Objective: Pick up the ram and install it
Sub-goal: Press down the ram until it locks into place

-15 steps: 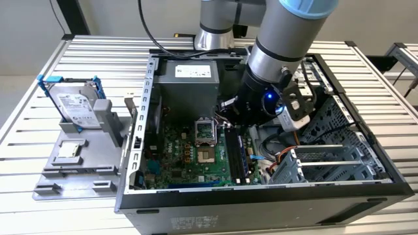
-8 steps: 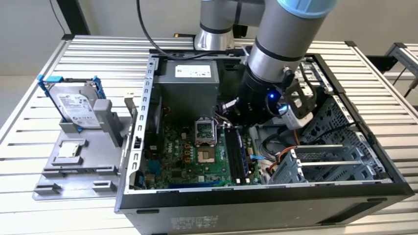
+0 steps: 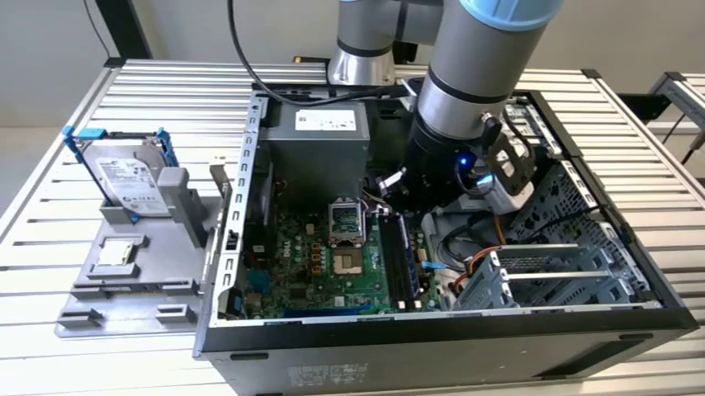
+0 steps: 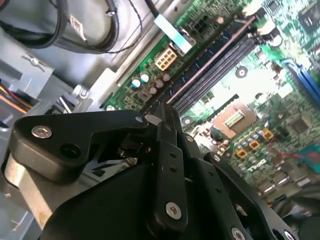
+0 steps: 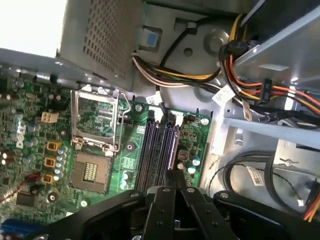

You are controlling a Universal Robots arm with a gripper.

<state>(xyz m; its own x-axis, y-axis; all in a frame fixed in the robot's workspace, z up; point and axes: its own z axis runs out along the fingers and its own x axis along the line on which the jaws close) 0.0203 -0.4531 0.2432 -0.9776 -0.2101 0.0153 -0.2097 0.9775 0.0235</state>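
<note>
Gripper near long, narrow blue ram

Looks like a lab or test workshop to me, a robot cell for PC assembly. I'm seeing a slatted aluminium-profile workbench across the whole exterior view, an open desktop computer case lying in the centre with its green motherboard exposed. At left of frame sits a grey fixture block holding a hard drive in blue brackets. Plain pale wall along the top, industrial robot arm upper centre.
</note>
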